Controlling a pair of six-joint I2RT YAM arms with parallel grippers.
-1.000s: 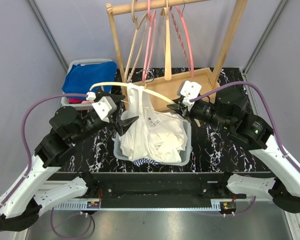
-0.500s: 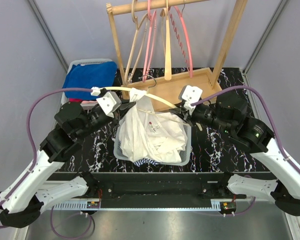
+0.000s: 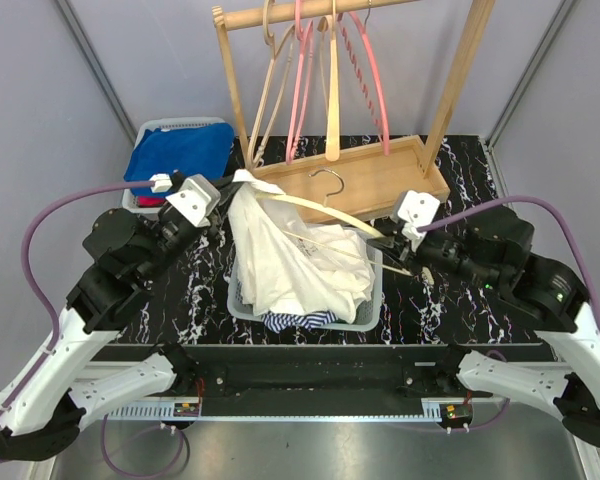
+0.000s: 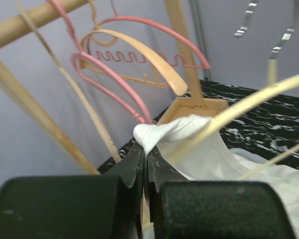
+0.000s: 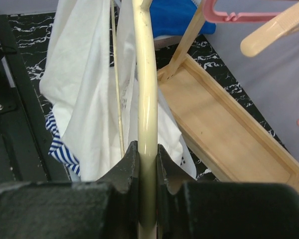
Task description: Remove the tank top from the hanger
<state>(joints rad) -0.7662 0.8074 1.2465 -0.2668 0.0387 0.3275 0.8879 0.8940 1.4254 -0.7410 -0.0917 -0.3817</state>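
Observation:
The white tank top (image 3: 280, 250) hangs from a cream hanger (image 3: 320, 207) above the basket. My left gripper (image 3: 223, 190) is shut on the top's shoulder strap (image 4: 162, 133) and holds it up at the hanger's left end. My right gripper (image 3: 385, 237) is shut on the hanger's right arm (image 5: 145, 94), with the shaft clamped between both jaws. The hanger's metal hook (image 3: 328, 181) points toward the rack. The top's body (image 5: 84, 74) drapes down beside the hanger in the right wrist view.
A white laundry basket (image 3: 372, 300) holds white cloth and a blue-striped garment (image 3: 292, 320). A wooden rack (image 3: 330, 90) with pink and tan hangers stands behind, on a wooden tray (image 3: 390, 170). A bin with blue cloth (image 3: 178, 150) sits at back left.
My right gripper has pulled the hanger to the right and nearer. My left gripper has moved left and back with the strap. The top drapes down from my left gripper.

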